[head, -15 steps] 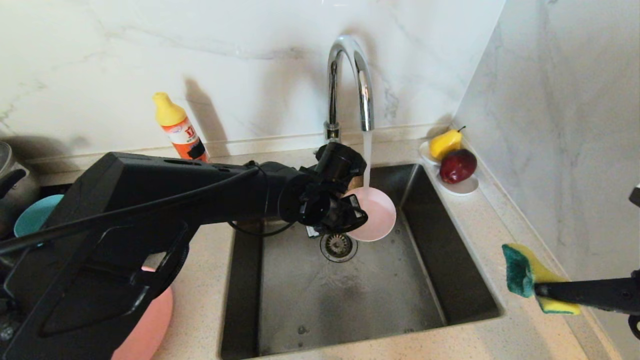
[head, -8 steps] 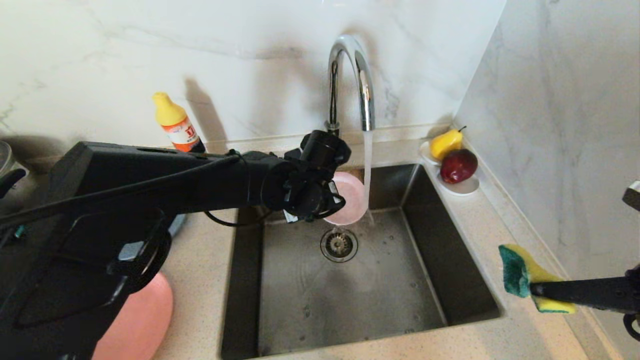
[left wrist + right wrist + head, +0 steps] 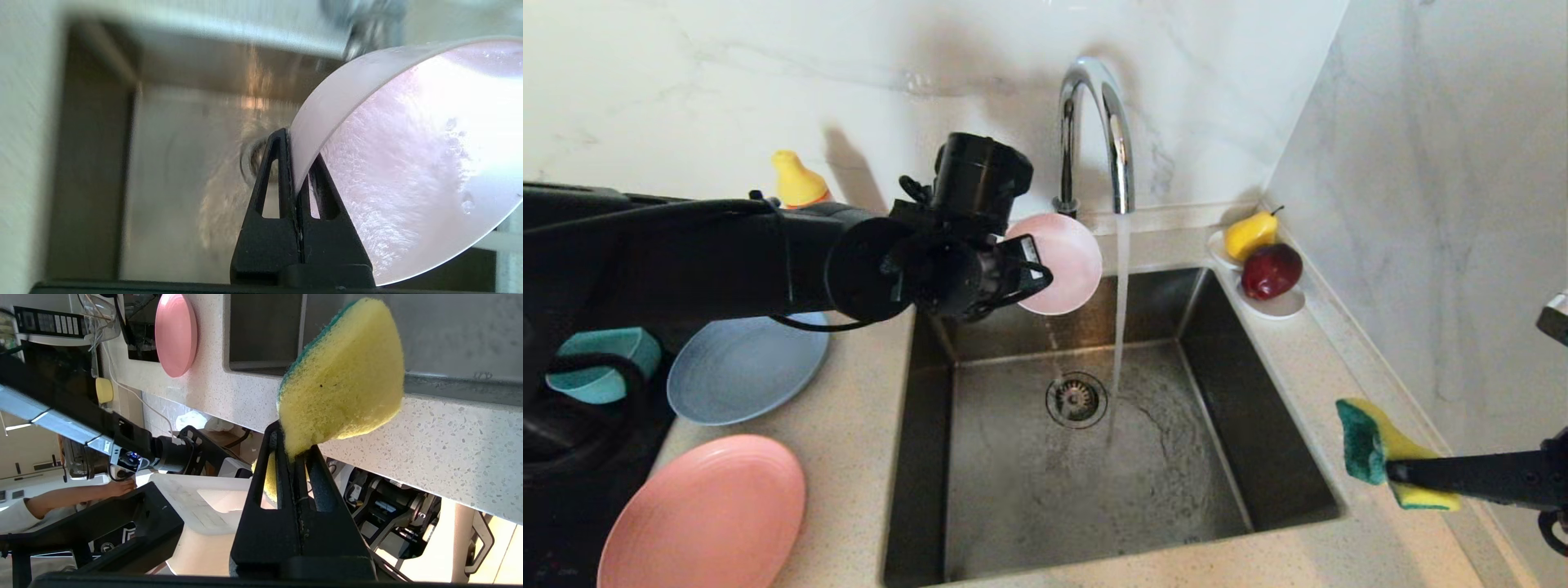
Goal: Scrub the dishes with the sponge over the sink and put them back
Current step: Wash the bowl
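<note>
My left gripper [image 3: 1031, 273] [image 3: 298, 147] is shut on the rim of the pale pink bowl [image 3: 1060, 260] [image 3: 408, 163]. It holds the wet bowl tilted on edge above the back left of the sink [image 3: 1029, 482], just left of the running water [image 3: 1121, 302]. Off the sink's front right corner, my right gripper [image 3: 1392, 472] [image 3: 296, 441] is shut on the yellow and green sponge [image 3: 1372, 445] [image 3: 343, 375]. On the counter to the left lie the grey-blue plate [image 3: 739, 367], the salmon-pink plate [image 3: 703, 514] and the teal bowl [image 3: 600, 359].
The chrome tap [image 3: 1094, 122] arches over the sink's back edge. An orange bottle with a yellow cap [image 3: 796, 181] stands behind my left arm. A white saucer [image 3: 1284, 307] with a pear and an apple sits at the back right corner, against the marble wall.
My left arm has lifted the pink bowl up and to the left, out from under the water stream. The right arm and sponge have stayed put.
</note>
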Robot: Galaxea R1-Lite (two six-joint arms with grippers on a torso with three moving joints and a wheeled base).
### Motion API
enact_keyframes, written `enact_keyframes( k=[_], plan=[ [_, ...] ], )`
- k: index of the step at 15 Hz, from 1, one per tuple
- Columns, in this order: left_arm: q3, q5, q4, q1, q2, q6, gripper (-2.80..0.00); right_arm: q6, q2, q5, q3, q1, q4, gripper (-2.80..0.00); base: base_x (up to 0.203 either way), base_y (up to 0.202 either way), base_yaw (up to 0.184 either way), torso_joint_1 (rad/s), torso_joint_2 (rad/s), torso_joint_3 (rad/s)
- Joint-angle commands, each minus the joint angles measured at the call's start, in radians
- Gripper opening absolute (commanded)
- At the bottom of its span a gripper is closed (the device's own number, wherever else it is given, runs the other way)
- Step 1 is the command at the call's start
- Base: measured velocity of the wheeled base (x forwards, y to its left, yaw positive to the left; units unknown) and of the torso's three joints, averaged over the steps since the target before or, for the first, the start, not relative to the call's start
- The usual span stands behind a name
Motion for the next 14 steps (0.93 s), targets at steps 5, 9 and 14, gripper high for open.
enact_keyframes(
  k=[5,9,14],
  plan=[
    [0.411,-0.020,-0.670,0.006,-0.174,0.275,-2.80,0.001,0.025,0.024,-0.001,0.001,-0.002,-2.80,0.000,0.000,0.000,0.000,0.00,0.000],
    [0.590,-0.051,-0.981,0.006,-0.197,0.354,-2.80,0.001,0.038,0.026,0.008,0.001,-0.025,-2.80,0.000,0.000,0.000,0.000,0.00,0.000],
    [0.699,-0.068,-1.273,0.004,-0.188,0.490,-2.80,0.003,0.068,0.050,0.014,0.001,-0.063,-2.80,0.000,0.000,0.000,0.000,0.00,0.000]
  ],
)
